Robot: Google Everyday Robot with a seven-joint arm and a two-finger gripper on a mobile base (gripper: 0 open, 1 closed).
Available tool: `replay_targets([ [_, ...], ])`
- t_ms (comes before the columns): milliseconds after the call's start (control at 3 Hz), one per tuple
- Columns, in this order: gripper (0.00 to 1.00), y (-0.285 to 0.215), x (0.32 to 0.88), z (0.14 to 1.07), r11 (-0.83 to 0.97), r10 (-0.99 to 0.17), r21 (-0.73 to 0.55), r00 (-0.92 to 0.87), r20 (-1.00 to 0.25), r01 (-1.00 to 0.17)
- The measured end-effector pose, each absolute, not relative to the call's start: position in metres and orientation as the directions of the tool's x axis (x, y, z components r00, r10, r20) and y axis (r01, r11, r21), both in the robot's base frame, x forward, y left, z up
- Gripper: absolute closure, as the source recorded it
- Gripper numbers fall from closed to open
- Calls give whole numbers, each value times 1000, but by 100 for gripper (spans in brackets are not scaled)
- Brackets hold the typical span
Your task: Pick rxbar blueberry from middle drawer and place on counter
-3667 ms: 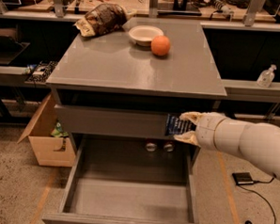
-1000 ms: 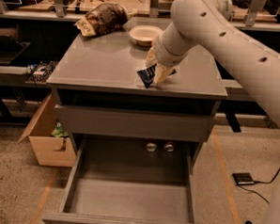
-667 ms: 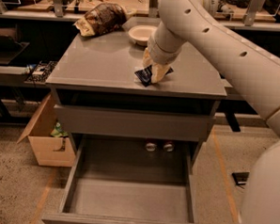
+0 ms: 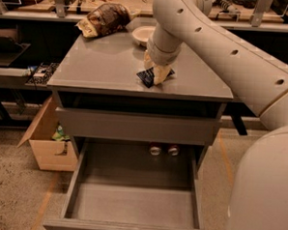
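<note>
Holding the rxbar blueberry (image 4: 146,78) pinched between closed fingers, the gripper (image 4: 158,76) sits low over the counter (image 4: 98,66), near the middle of its front edge. The bar's lower corner appears to touch the surface. Seconds earlier, gripper and bar were at the right end of the middle drawer (image 4: 133,127); since the last frame the position has barely changed. The arm now partly covers the bowl (image 4: 140,34) toward the back edge. The snack bag (image 4: 103,18) remains at the back left corner.
</note>
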State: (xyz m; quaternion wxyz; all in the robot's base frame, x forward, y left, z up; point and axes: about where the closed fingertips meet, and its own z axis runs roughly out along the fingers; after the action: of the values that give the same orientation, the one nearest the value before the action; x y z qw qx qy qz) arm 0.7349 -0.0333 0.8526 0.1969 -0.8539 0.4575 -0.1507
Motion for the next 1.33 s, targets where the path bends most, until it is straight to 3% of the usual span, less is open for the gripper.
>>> replay_targets([
  [1333, 100, -29, 741, 849, -542, -826, -432, 553, 114, -721],
])
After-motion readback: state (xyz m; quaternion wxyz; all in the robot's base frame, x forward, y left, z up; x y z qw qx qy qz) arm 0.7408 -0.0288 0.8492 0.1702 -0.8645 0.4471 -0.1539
